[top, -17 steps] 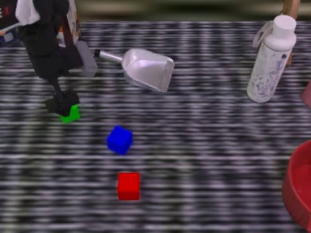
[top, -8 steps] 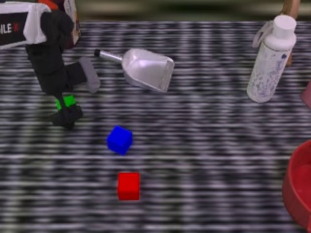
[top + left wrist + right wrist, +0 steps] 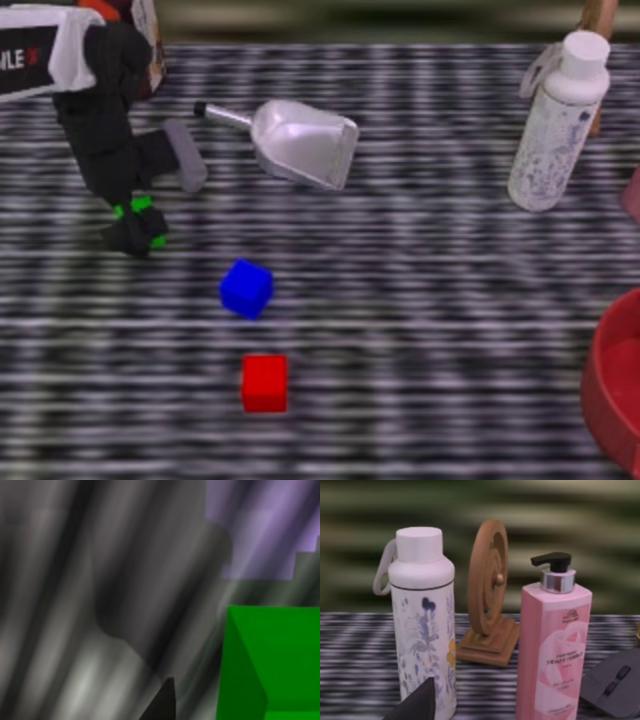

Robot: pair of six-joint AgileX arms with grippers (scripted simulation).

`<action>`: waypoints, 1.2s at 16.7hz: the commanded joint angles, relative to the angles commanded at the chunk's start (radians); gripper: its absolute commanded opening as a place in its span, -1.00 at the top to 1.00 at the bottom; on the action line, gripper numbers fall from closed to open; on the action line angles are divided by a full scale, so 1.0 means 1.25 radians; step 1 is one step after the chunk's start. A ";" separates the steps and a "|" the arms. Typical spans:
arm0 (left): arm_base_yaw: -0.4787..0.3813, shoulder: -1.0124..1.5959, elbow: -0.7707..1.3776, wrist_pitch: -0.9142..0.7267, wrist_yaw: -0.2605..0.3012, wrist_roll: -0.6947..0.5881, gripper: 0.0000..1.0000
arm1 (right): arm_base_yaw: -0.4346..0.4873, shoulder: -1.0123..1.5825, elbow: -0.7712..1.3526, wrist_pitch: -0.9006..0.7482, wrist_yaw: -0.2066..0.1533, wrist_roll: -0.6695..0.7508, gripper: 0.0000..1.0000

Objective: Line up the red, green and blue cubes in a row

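Observation:
The green cube (image 3: 141,206) lies at the table's left, mostly covered by my left gripper (image 3: 135,229), which stands open right over it with green showing on two sides of it. In the left wrist view the green cube (image 3: 272,660) fills the corner, and one dark fingertip (image 3: 165,702) stands apart from its face. The blue cube (image 3: 246,288) rests right of and nearer than the green one. The red cube (image 3: 265,383) lies just in front of the blue one. My right gripper (image 3: 427,705) is outside the top view, parked facing the bottles.
A silver scoop (image 3: 302,142) lies behind the cubes. A white flowered bottle (image 3: 556,122) stands at the back right. A dark red bowl (image 3: 612,385) sits at the right edge. A wooden ornament (image 3: 489,595) and a pink pump bottle (image 3: 552,645) stand beside the white bottle.
My left arm has swung and its gripper has turned over the green cube, which now shows only as slivers around the fingers. The blue and red cubes have not moved.

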 joint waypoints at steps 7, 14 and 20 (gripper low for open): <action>0.000 0.000 0.000 0.000 0.000 0.000 1.00 | 0.000 0.000 0.000 0.000 0.000 0.000 -1.00; 0.001 -0.013 -0.001 -0.009 0.004 -0.004 1.00 | 0.000 0.000 0.000 0.000 0.000 0.000 -1.00; 0.009 -0.045 0.078 -0.124 0.004 -0.004 1.00 | 0.000 0.000 0.000 0.000 0.000 0.000 -1.00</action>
